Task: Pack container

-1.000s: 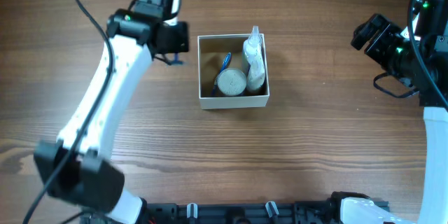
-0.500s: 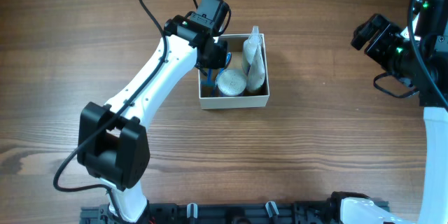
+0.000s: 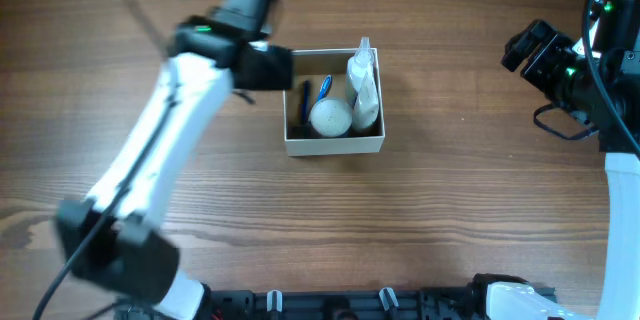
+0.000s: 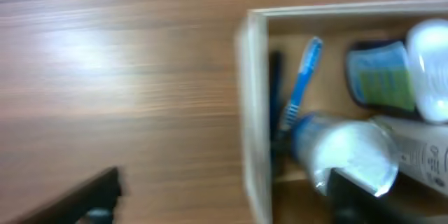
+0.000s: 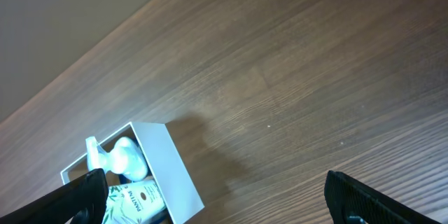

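Note:
The container, a square white-walled box with a tan inside, sits mid-table. It holds a blue toothbrush, a dark slender item, a round white-lidded cup and a white bottle. My left gripper hovers at the box's left wall, blurred, open and holding nothing. In the left wrist view the wall runs between its spread fingers, with the toothbrush and cup inside. My right gripper stands open far to the right, away from the box.
Bare wooden tabletop surrounds the box on all sides. The left arm stretches diagonally across the left half. A black rail runs along the near edge. A green-printed tube lies by the bottle in the box.
The left gripper swung over the box's left side, opened and let go of the dark slender item there, then drew back to the left. The right arm has not moved.

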`<move>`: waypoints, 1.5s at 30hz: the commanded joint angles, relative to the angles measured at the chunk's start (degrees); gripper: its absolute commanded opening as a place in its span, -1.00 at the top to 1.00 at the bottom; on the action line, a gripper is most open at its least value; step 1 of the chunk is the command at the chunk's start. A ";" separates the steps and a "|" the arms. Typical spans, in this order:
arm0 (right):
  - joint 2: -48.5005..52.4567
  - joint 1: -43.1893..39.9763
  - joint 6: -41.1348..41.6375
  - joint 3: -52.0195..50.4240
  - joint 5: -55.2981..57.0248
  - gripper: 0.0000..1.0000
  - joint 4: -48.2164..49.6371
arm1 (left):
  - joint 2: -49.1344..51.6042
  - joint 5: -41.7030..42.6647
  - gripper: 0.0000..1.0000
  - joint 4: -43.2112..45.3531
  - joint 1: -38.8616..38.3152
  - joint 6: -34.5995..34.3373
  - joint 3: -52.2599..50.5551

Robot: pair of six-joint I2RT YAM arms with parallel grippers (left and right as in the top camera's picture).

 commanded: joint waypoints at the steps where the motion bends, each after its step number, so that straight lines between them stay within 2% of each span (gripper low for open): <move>1: 0.44 -0.07 0.59 0.37 -0.72 -0.99 0.15 | -5.66 -2.51 -1.00 -2.03 7.78 0.04 1.38; 6: 0.44 -0.07 0.57 0.37 -0.72 -1.00 0.15 | -6.43 -2.47 -0.99 -4.31 15.39 0.02 1.38; 11: 0.44 -0.07 0.59 0.39 -0.72 -1.00 0.15 | -6.43 -2.49 -0.99 -4.57 19.50 0.04 1.29; 28: 0.02 -0.07 0.59 0.37 -0.72 -0.99 0.15 | -6.43 -2.49 -1.00 -4.57 19.67 0.04 1.29; 33: -5.18 -0.07 -6.10 -0.13 6.91 -0.99 0.07 | -6.43 -2.49 -0.99 -4.57 19.67 0.04 1.29; 37: -15.61 -0.07 -14.40 -8.41 8.07 -0.99 9.14 | -6.43 -2.49 -0.99 -4.57 19.67 0.04 1.29; 41: -30.58 -0.07 -20.57 -26.53 2.95 -0.99 25.14 | -6.43 -2.47 -1.00 -4.57 19.67 0.04 1.29; 45: -42.86 -0.07 -22.14 -41.35 1.18 -0.99 29.73 | -6.43 -2.47 -1.00 -4.57 19.67 0.04 1.29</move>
